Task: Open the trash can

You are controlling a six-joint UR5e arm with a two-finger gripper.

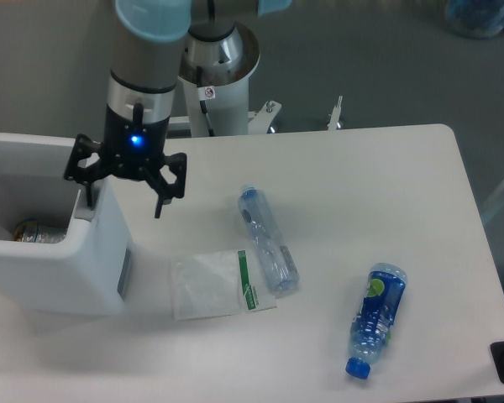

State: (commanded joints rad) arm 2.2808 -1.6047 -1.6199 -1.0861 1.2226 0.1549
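While only one fixed view is given, it shows most of what matters. Seen from above, the trash can (55, 252) sits at the left edge of the tabletop (386, 193), its white body running out of the picture on the left. Its top looks open: the inside is visible, with a dull metallic thing, perhaps a can (38, 230), lying in it. Whether the lid is swung fully back I cannot tell, since it is not clearly seen. A grey panel shows on the side of the bin facing right.

Above the bin's right rim hangs the hand (124, 200), fingers spread apart and pinching nothing. One fingertip is over the rim corner, the other over bare tabletop just right of the bin, a placement that suits working the rim or tab from above.

Right of the bin, a clear plastic packet with a green strip (221, 284) lies flat. Just beside it rests a clear bottle (267, 241) on its side, and well apart, nearer the right edge, a blue bottle (375, 319) lies too. These look like rubbish waiting for the bin, which would explain their loose scatter.
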